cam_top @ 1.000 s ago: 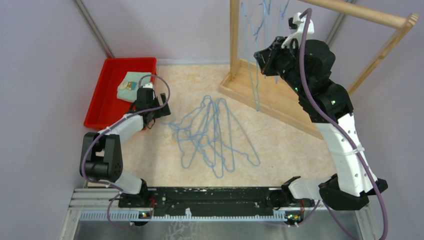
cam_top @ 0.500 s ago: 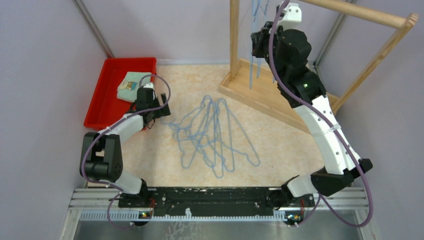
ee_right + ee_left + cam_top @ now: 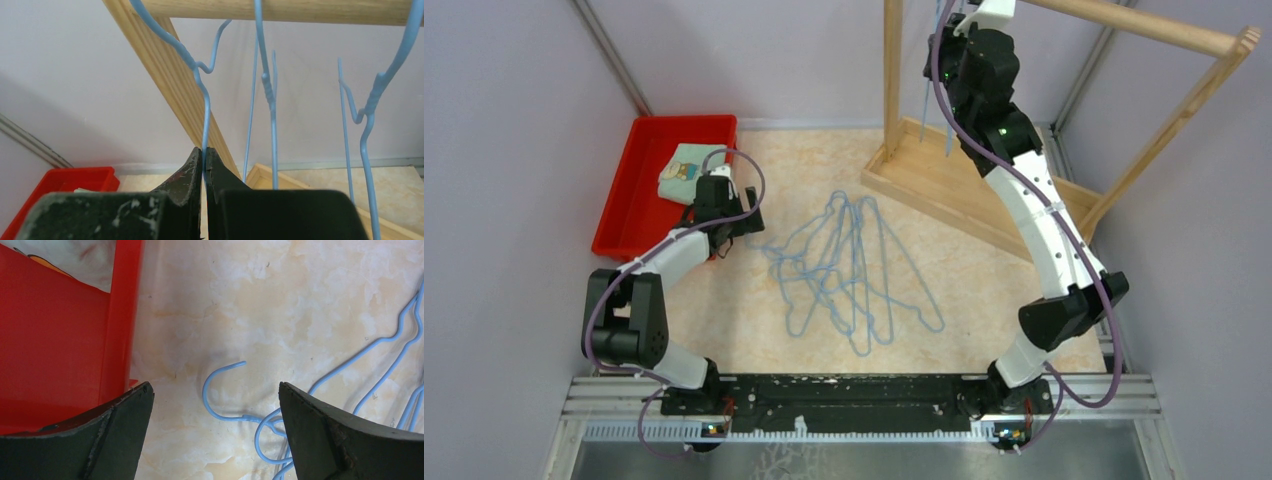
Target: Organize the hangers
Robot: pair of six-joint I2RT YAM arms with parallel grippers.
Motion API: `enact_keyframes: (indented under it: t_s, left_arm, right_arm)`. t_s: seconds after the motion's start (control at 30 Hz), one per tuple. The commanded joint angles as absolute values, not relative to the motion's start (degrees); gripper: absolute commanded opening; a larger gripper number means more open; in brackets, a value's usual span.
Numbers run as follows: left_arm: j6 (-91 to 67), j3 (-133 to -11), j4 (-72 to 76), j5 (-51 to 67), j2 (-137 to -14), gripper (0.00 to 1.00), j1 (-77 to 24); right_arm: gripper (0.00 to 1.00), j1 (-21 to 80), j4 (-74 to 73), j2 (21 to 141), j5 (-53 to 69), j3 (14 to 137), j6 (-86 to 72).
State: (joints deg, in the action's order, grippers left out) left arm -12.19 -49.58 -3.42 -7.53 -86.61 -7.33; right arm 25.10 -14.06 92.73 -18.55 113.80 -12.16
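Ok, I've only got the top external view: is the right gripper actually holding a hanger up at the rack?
Observer: Yes, the right wrist view shows the right gripper shut on a hanger, on the wire below its twisted neck.
Operator: Anything on the rail?
Observer: Two other hangers hang from the wooden rail.
Operator: And the left side?
Observer: The left gripper is open above the table, with a loose hanger hook lying untouched between its fingers.
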Motion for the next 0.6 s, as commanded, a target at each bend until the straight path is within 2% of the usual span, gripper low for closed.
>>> enact_keyframes:
  t_s: [0.0,0.57]
  left_arm:
    - [-11.33,-48.88,-3.24,-8.28,-85.46,1.0,-6.95]
    - [-11.39,-49.13,-2.98,-8.13,-86.61,1.0,-6.94]
  right_arm:
    - [0.0,23.19,-10.44,94.03,-18.76,118.8,-12.79]
    - [0.0,17.76,-15.98,100.35,-16.37,122.07,-15.91]
